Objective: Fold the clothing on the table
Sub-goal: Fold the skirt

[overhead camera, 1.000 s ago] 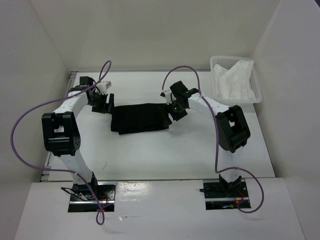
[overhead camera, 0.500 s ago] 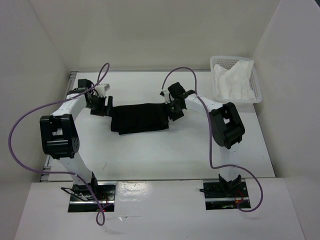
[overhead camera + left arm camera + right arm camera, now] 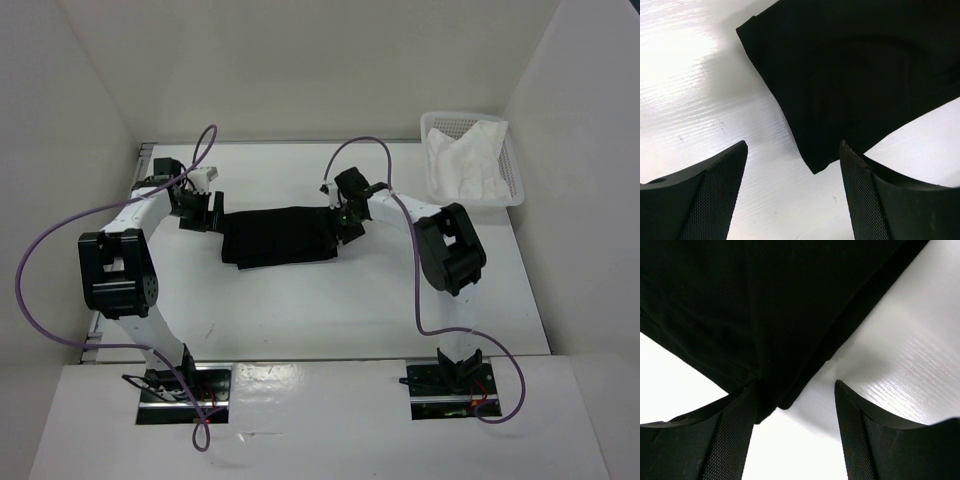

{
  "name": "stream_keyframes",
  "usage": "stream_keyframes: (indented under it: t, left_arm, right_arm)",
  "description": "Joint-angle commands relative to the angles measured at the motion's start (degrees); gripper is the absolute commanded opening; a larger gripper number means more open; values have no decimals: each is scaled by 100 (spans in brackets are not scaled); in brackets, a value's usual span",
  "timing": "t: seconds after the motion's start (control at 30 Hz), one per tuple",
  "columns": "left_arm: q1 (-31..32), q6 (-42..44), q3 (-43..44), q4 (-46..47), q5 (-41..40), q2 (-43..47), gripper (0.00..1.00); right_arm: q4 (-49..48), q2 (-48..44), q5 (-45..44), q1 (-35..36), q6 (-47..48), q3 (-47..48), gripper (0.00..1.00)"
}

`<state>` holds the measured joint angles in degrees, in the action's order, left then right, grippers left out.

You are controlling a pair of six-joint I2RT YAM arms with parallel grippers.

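Black clothing [image 3: 278,237] between left tool [image 3: 792,147] and right tool [image 3: 795,386], each agape and empty at one end.

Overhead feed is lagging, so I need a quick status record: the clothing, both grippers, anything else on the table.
clothing: black, folded strip, flat on the table
left gripper: open, at its left end, nothing held
right gripper: open, right corner between the fingers, not clamped
basket: far right, white cloth inside
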<state>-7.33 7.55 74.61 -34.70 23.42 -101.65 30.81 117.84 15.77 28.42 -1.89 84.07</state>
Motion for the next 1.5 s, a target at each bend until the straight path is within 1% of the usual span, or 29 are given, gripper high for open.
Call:
stream_keyframes:
  t: [0.0, 0.23, 0.33, 0.4, 0.43, 0.5, 0.53, 0.6, 0.63, 0.67, 0.8, 0.97, 1.0, 1.03, 1.07, 1.23, 1.3, 1.47]
  left_arm:
    - [-31, 133, -60, 42, 189, 180, 81]
    - [-84, 133, -60, 42, 189, 180, 81]
    - [-136, 133, -113, 42, 189, 180, 80]
    - [-137, 133, -113, 42, 189, 180, 80]
    - [-137, 133, -113, 42, 189, 180, 80]
    - [-137, 133, -165, 42, 241, 180, 80]
    - [-137, 133, -166, 42, 242, 180, 80]
    - [-137, 185, -166, 42, 242, 180, 80]
    - [-137, 185, -166, 42, 294, 128, 80]
    - [-137, 185, -166, 42, 295, 127, 80]
    - [-137, 246, -87, 95, 469, -91, 80]
    - [-137, 422, 466, -89, 901, -575, 80]
    - [-67, 423, 545, -90, 901, -628, 80]
    - [-67, 475, 616, -142, 962, -707, 80]
    - [73, 536, 703, -143, 1024, -707, 80]
    - [302, 590, 967, -143, 1024, -979, 78]
    - [355, 651, 1021, -143, 1024, -1146, 75]
    - [593, 756, 1135, -143, 805, -1427, 70]
  right_arm:
    - [-224, 248, -118, 171, -39, 47, 66]
    - [-172, 415, -223, 489, -39, 232, 65]
    - [-172, 415, -276, 612, -39, 232, 58]
    - [-172, 477, -276, 673, 13, 232, 51]
    - [-172, 477, -337, 673, 13, 232, 39]
    - [-119, 477, -390, 673, 13, 232, 28]
    - [-119, 477, -460, 673, 13, 232, 19]
    - [-67, 477, -549, 673, 118, 232, 11]
    - [-66, 477, -601, 673, 119, 180, 3]
    - [-66, 390, -671, 673, 188, 93, 0]
    - [-5, 222, -874, 673, 487, -198, 0]
    - [259, -68, -1347, 673, 1023, -514, 0]
    - [259, -138, -1540, 673, 1085, -593, 0]
    - [259, -226, -1603, 673, 1233, -759, 0]
    - [259, -401, -1603, 673, 1296, -848, 0]
    - [268, -692, -1805, 673, 1753, -1164, 0]
    - [338, -754, -1805, 673, 1867, -1165, 0]
    - [496, -886, -1700, 673, 1981, -1165, 0]
